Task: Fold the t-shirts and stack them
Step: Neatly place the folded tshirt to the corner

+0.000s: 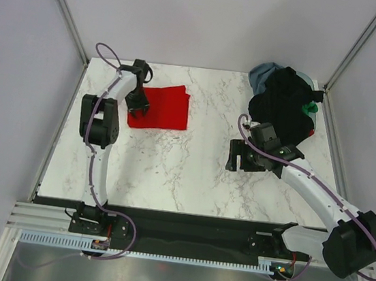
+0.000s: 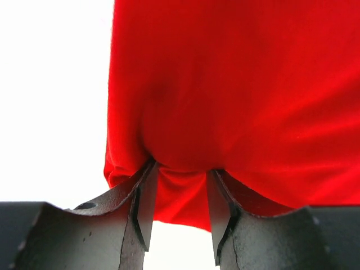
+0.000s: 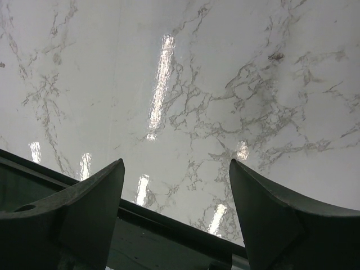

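Red t-shirt [image 1: 164,107] fold under part-open left tool [image 2: 183,169]; right tool [image 3: 176,161] spread above marble table [image 1: 191,168].

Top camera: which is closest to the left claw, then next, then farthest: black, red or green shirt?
1. Red shirt, under the left claw, left side.
2. Black shirt, far right corner.
3. Green shirt, poking out past the black one's right edge.

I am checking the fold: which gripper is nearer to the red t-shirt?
Left. The left gripper is part open at the red t-shirt; the right gripper is open above bare table, well to the shirt's right.
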`<state>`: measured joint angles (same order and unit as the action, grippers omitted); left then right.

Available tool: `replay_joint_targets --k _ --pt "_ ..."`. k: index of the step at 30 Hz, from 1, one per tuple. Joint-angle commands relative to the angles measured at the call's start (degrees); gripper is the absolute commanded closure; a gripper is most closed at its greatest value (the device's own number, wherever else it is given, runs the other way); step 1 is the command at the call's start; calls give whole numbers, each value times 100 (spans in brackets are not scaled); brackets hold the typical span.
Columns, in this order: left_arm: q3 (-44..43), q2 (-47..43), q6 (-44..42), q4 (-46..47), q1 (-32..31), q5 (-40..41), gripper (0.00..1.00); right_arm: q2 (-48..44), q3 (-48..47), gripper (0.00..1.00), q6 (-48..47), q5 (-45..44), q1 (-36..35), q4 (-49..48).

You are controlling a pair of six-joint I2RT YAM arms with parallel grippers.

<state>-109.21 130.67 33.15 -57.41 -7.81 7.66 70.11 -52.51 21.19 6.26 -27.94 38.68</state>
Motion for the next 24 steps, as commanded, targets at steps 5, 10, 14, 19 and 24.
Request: replay_joint_targets --k 5,10,14,19,24 --pt "-2872 1556 -976 -1062 1201 2107 49 318 180 17 -71 278 26 -308" --pt "-3722 1094 -1144 -878 1318 2345 43 635 171 17 -45 578 17 -457" --pt "-3118 259 -1117 -615 1186 2143 41 811 127 17 60 674 17 -607" --pt "-2169 -558 -1012 -439 966 1426 42 847 31 17 236 771 -18 -668" --pt "-1569 -693 -985 123 852 -60 45 680 92 17 342 754 -62 -625"
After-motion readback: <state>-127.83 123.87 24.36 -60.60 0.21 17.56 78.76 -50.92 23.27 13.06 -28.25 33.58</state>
